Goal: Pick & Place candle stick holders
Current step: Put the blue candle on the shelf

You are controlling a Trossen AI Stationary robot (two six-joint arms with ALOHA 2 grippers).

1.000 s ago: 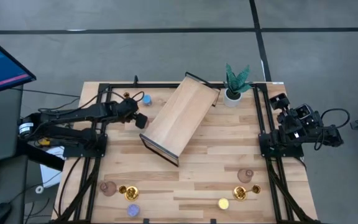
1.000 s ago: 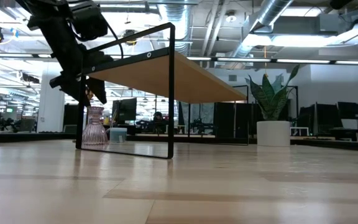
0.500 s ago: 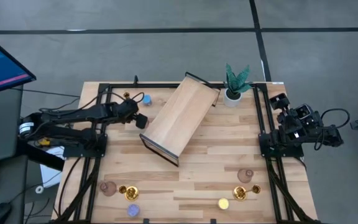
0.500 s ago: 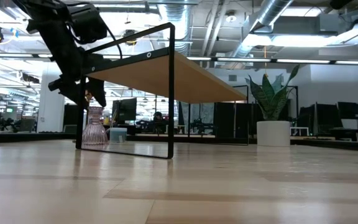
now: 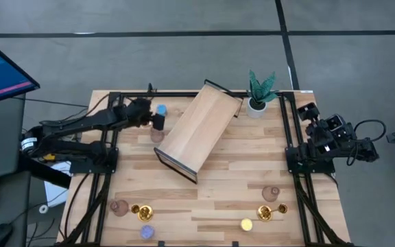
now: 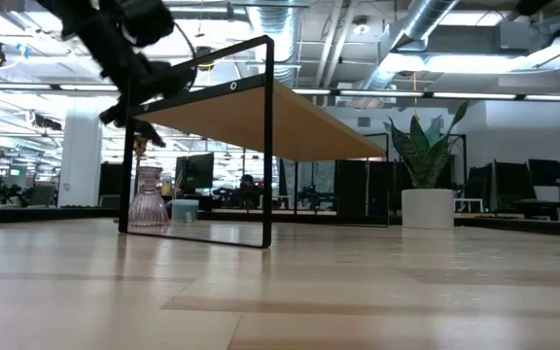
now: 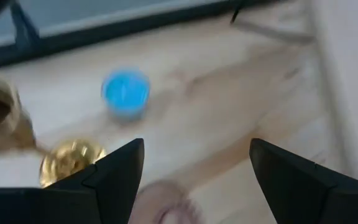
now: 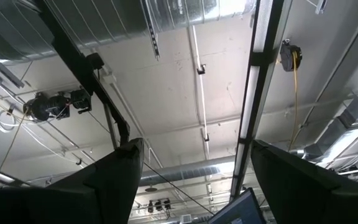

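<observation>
My left gripper (image 5: 158, 122) hangs open above the table's far left part, beside the tilted wooden shelf (image 5: 197, 130); nothing is between its fingers. Just below it a dusty-pink candle stick holder (image 5: 158, 136) stands on its base, also seen in the low view (image 6: 148, 197). Beyond it stand a small blue holder (image 7: 125, 93) and a gold stemmed one (image 7: 70, 160). Several more holders stand along the near edge: pink (image 5: 120, 207), gold (image 5: 142, 209), violet (image 5: 146, 232), pink (image 5: 271, 194), gold (image 5: 265, 213), yellow (image 5: 247, 224). My right gripper (image 8: 194, 180) is parked open at the right edge, pointing up.
The wooden shelf in its black frame (image 6: 265, 146) stands slanted across the table's middle, close to my left gripper. A white-potted green plant (image 5: 258, 92) stands at the far right. Bare wood lies between the shelf and the near row of holders.
My left gripper has risen from around the pink holder's top and moved toward the far edge, staying open. The pink holder stands where it was, now uncovered in the high view.
</observation>
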